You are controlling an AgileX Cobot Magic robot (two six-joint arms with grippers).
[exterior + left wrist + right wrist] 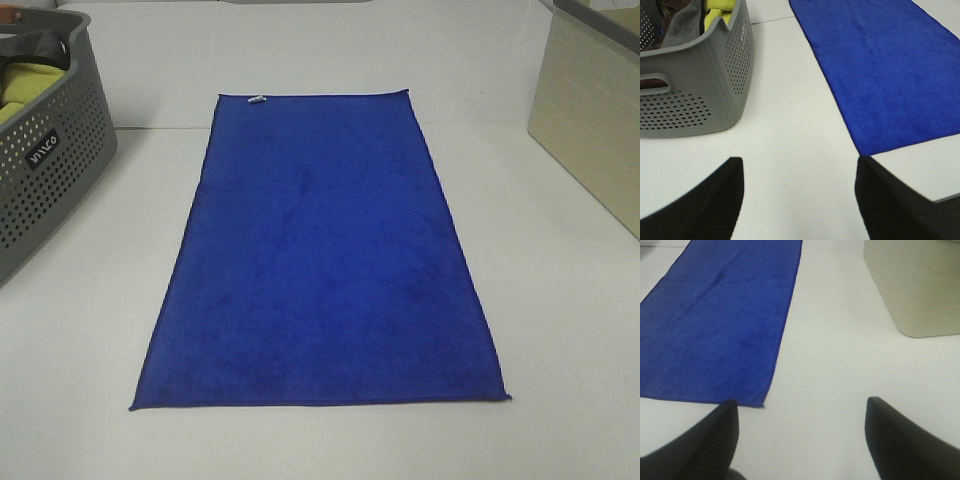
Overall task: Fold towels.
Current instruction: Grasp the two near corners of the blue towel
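Note:
A royal blue towel (320, 250) lies flat and spread out on the white table, its long side running away from me. A small white tag (257, 99) sits at its far left corner. The towel also shows in the left wrist view (890, 70) and the right wrist view (720, 315). Neither gripper shows in the exterior high view. My left gripper (800, 185) is open and empty over bare table, near the towel's near left corner. My right gripper (801, 427) is open and empty, near the towel's near right corner (763, 405).
A perforated grey basket (50, 170) holding a yellow-green cloth (25, 85) stands at the left; it also shows in the left wrist view (695, 85). A beige bin (590, 120) stands at the right and shows in the right wrist view (915, 290).

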